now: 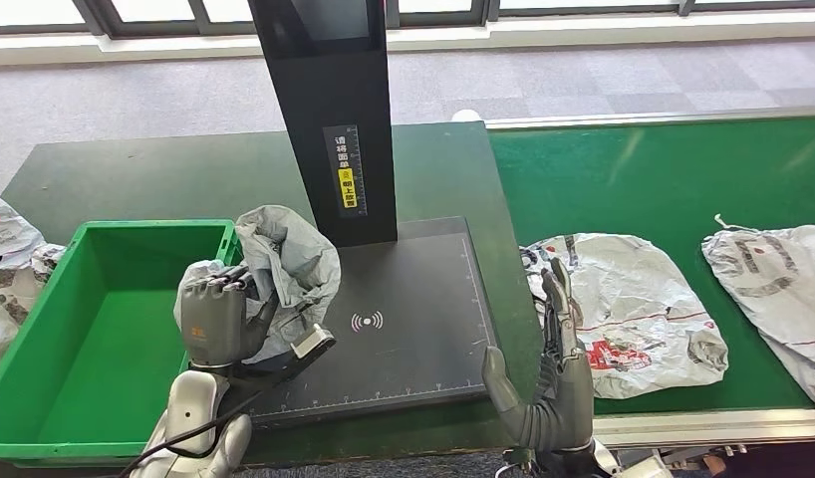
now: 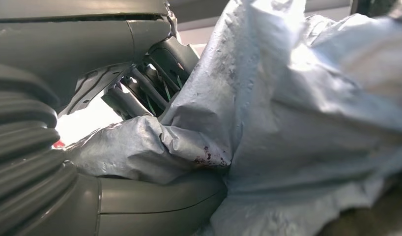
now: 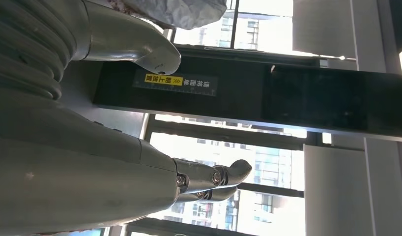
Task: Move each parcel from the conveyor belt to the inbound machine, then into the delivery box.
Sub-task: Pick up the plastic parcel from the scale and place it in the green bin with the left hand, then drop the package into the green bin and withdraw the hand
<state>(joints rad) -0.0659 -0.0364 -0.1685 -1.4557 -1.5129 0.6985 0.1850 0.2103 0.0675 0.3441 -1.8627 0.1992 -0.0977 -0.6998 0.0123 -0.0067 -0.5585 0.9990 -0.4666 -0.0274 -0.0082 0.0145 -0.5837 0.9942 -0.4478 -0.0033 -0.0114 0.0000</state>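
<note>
Head view: the landmark is the inbound machine (image 1: 404,319), a flat black scanning plate with a tall black post rising from its far edge. The left hand (image 1: 219,319) grips a crumpled grey parcel (image 1: 289,264), fingers wrapped around its lower part. The held parcel hangs over the plate's left edge, between the plate and the green delivery box (image 1: 45,339), which sits just left of the machine with its open top facing up. The parcel's long axis runs roughly upright, bunched above the hand. As a judgement, the parcel looks ready for the box, so the coming move goes leftward over the near box wall; the box interior offers open room. The right hand (image 1: 553,368) stands upright just right of the plate, fingers straight and apart, holding nothing. Right of the machine runs the green conveyor belt (image 1: 673,169), carrying a white parcel (image 1: 633,309) just beside the right hand and a second white parcel (image 1: 777,289) farther along. That hand is the nearer one to both. More bagged parcels (image 1: 10,264) lie left of the box.

Left wrist view: the left hand (image 2: 140,93) clamps folds of the grey parcel (image 2: 297,113) between thumb and darker fingers, the wrap bulging away from the palm.

Right wrist view: the right hand (image 3: 140,167) is empty, fingers extended, facing the machine's black post (image 3: 268,93) with its yellow label; windows lie beyond.
</note>
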